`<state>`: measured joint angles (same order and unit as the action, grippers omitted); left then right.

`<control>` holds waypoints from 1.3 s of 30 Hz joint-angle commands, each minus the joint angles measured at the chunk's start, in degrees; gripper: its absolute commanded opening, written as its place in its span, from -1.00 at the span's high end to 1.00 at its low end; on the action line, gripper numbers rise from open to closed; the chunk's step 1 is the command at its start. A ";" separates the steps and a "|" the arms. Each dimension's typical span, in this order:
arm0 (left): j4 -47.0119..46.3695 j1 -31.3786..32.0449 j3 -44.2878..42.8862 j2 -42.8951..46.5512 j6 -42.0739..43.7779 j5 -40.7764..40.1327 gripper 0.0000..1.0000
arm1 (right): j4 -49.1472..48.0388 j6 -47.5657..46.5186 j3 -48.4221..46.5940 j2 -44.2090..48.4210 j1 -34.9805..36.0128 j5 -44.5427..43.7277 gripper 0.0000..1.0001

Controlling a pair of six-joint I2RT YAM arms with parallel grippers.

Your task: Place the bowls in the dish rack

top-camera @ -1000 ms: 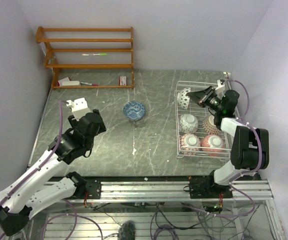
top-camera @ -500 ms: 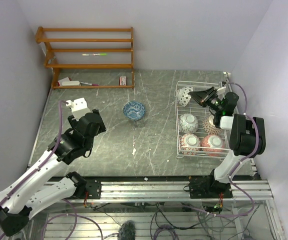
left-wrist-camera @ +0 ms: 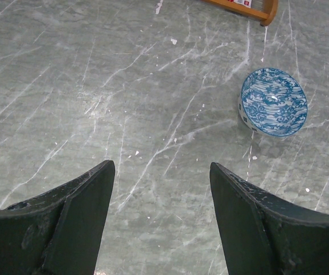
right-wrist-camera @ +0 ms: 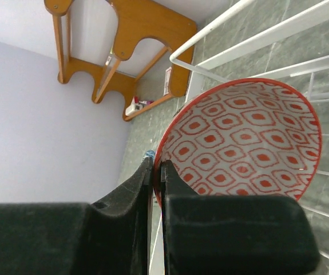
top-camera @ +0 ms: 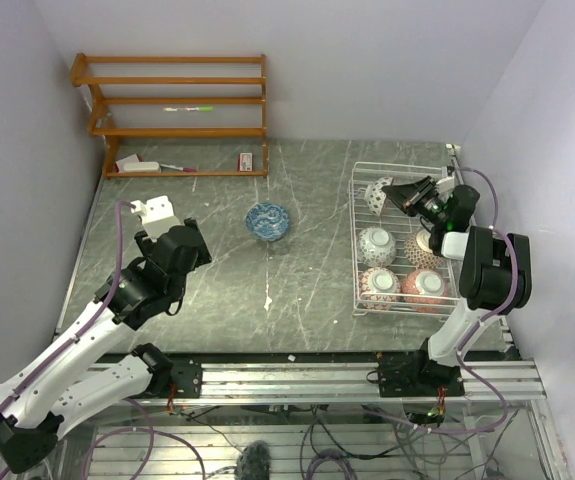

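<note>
Slippage is risked: a red bowl (right-wrist-camera: 244, 143) is pinched by its rim in the right fingers (right-wrist-camera: 133, 192), tilted at the dish rack's (top-camera: 399, 165) far corner, seemingly unseated, and could be toppled if released early. Left fingers (left-wrist-camera: 78, 212) are held wide above the surface (left-wrist-camera: 124, 86).

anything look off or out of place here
One blue bowl sits alone on the table, outside the dish rack. The red-patterned bowl is tilted on edge at the rack's far corner, pinched by the right gripper, not seated.
</note>
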<state>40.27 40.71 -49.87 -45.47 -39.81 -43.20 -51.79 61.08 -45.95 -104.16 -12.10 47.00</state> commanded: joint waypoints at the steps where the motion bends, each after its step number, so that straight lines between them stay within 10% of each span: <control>1: -0.63 0.14 -1.10 0.44 0.71 -0.11 -0.57 | 10.24 -4.57 1.06 -1.99 -1.16 -2.44 0.87; 16: -0.28 0.09 -0.91 0.22 0.31 -0.55 -0.57 | -21.98 19.29 1.97 -4.99 0.14 1.77 0.97; 28: -0.19 0.14 -0.79 0.64 0.35 -0.54 -0.57 | 7.77 3.02 -0.17 -4.60 0.31 -5.16 0.80; 39: -0.54 0.16 -0.83 -0.20 0.68 -0.14 -0.57 | 13.08 -1.01 3.58 -5.31 -3.17 -7.79 0.63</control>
<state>40.29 40.71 -49.87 -45.43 -39.79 -43.22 -49.01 65.34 -44.93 -108.62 -14.46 42.50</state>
